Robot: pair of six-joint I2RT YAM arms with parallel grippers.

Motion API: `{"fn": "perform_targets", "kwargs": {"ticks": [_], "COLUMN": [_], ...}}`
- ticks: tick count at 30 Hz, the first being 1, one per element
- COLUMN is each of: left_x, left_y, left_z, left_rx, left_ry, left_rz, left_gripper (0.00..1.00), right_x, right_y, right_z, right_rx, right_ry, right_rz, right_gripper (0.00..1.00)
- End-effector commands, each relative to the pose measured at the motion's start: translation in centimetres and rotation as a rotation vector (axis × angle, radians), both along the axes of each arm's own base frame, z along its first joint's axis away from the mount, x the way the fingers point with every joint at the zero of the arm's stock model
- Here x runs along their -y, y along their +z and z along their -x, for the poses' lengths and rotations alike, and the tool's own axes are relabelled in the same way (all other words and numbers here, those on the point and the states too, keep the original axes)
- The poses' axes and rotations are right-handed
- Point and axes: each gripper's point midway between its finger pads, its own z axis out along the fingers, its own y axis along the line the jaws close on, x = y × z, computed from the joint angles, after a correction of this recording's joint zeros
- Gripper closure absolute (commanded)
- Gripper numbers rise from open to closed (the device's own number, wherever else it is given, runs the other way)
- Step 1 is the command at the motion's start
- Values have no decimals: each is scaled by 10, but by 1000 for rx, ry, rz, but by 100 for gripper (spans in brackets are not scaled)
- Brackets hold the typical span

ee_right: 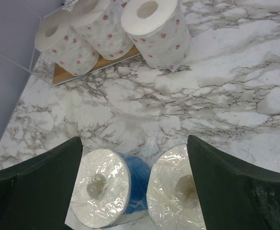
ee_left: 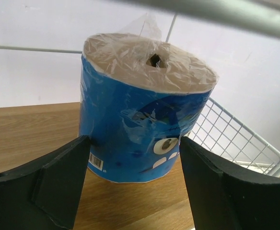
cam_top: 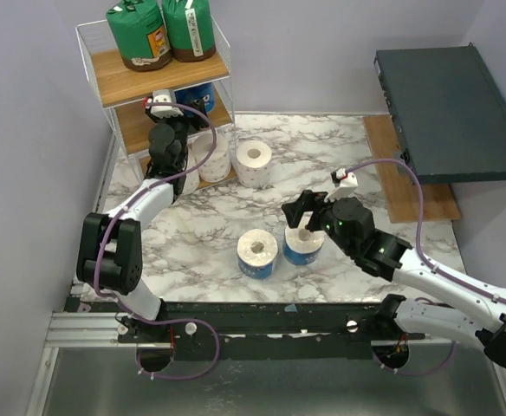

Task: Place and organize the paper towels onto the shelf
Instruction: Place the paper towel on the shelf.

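The shelf [cam_top: 120, 76] stands at the back left, with two green-wrapped paper towels [cam_top: 137, 35] on its top board. My left gripper [cam_top: 167, 114] reaches into the middle tier. There a blue-printed roll [ee_left: 140, 110] stands upright on the wooden board [ee_left: 29, 134], and my left gripper [ee_left: 134, 146] is open, its fingertips flanking the roll's near side. My right gripper [cam_top: 308, 211] hangs open over two blue-wrapped rolls [ee_right: 104, 191] [ee_right: 178, 189] that stand on the marble table. White pink-dotted rolls [ee_right: 101, 28] sit on the lowest board, and one [cam_top: 254, 163] stands on the table beside it.
A dark grey flat box [cam_top: 452, 113] lies at the back right, over a wooden plank [cam_top: 400, 178]. A wire mesh side panel [ee_left: 226, 139] of the shelf rises just right of the blue roll. A wall runs along the table's left side.
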Motion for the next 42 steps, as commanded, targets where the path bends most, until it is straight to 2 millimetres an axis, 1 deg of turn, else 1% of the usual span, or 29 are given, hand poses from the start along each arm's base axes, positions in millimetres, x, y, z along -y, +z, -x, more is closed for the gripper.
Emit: {"fn": "perform_targets", "kwargs": {"ticks": [1,5,8,13,17,20,27,32,35,39,42], "left_x": [7,10,12,13,13,11,5,-3,-4,-3,5], "left_y": [2,1,2,-4,-5,1,18,40,43,32,15], "left_z": [-12,-20,-23,-25,-20,-13,20,50,68,96,117], "left_rx": [8,1,3,-7,-1,13,61,108,106,71,3], "left_ry": [-31,-38,-45,-51,-53,-53,-57,-51,-58,-49,-29], "left_rz": [18,20,27,27,30,35,70,80,105,170,204], "left_gripper": [24,25,25,25,25,25,25,23,23,23,23], "right_x": [0,0,0,0,-1,-1,-1,0,1,-1,-4], "right_y": [-9,-11,-13,-14,-14,-14,-10,-9,-8,-9,-7], "right_z": [2,2,2,1,1,1,1,1,1,0,2], "right_rx": [-19,-23,-26,-28,-29,-29,-21,-17,-12,-14,-23], "right_ry": [8,6,7,4,7,6,6,3,-1,0,12], "right_rz": [25,31,35,38,38,38,25,20,16,11,-4], "right_gripper": [7,7,7,7,7,7,7,7,7,7,7]}}
